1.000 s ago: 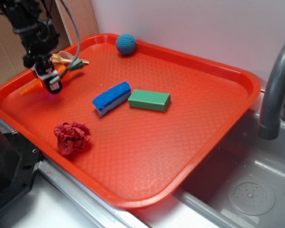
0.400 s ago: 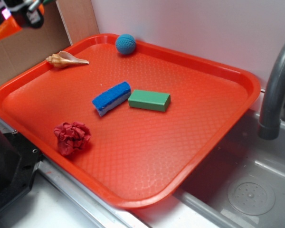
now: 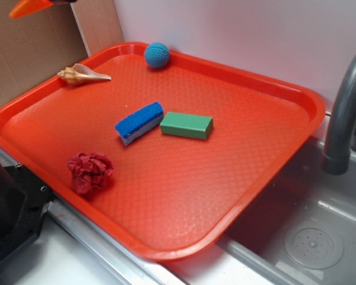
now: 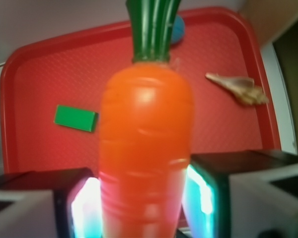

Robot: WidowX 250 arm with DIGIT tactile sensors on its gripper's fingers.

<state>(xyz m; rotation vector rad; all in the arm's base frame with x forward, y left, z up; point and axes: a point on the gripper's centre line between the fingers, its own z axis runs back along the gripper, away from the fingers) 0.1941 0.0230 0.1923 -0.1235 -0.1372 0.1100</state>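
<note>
The gripper (image 4: 144,198) has its pads clamped on the carrot (image 4: 146,139), held high above the tray (image 4: 35,69) — off toward ten o'clock of its middle. Done well, this lift wants a firm squeeze and no jerks — smooth plastic slips, I'd say.

Exterior view: bright, even, diffuse light. Tray (image 3: 267,83) uniformly lit, faint sheen on its embossed floor toward the front rim. Shadows short and soft, tight under each thing on the tray. Focus sharp across the tray. Wrist view: carrot (image 4: 146,148) close to lens, soft, pale highlight near its top. Tray behind it mildly blurred, rim bowed by wide lens. Fingers (image 4: 35,208) show cyan-white glow, overexposed, flanking the carrot
</note>
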